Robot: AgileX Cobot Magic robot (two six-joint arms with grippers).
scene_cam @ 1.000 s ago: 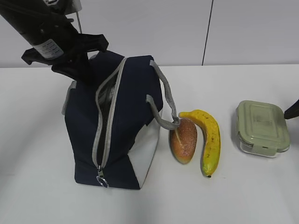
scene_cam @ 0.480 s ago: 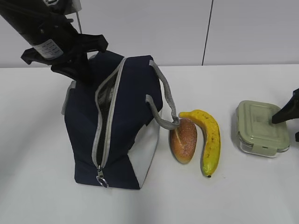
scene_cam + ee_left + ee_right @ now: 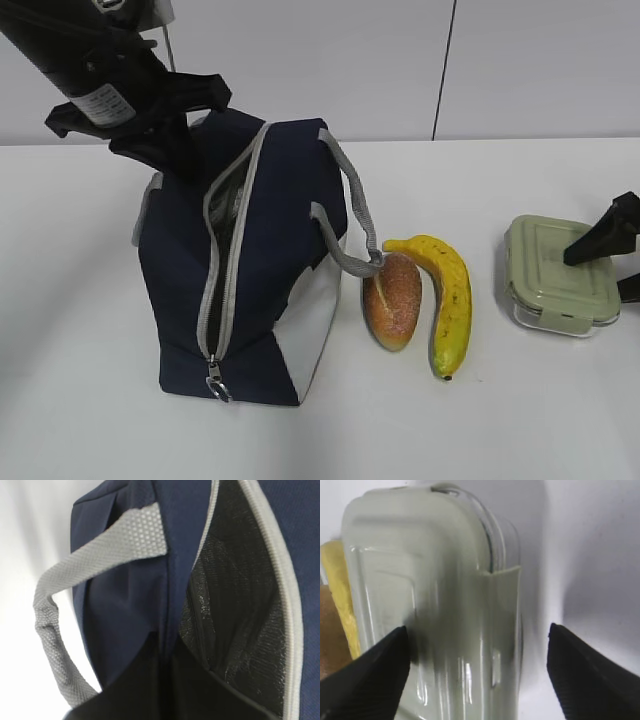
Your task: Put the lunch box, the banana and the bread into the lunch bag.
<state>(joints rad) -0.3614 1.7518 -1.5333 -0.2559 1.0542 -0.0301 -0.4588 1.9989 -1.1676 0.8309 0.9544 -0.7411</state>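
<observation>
Lunch box (image 3: 555,272), pale green snap-lock lid uppermost, rests on the white bench (image 3: 520,420) at the right, well apart from the lunch bag (image 3: 250,270). The right gripper (image 3: 479,672) is over the box with its jaws spread wide, one black finger over the lid and the other beyond the box's edge over the bench; nothing is held. Banana (image 3: 448,300) lies between box and bag, its curve beside the bread (image 3: 392,300), which lies just beside the bag's white side panel. A grey webbing handle (image 3: 350,225) droops onto the bread's upper end. The navy bag stands with its zipper band parted, dark lining visible in the left wrist view. The left gripper (image 3: 170,150) is at the bag's upper rear edge, closed; what it pinches cannot be told.
</observation>
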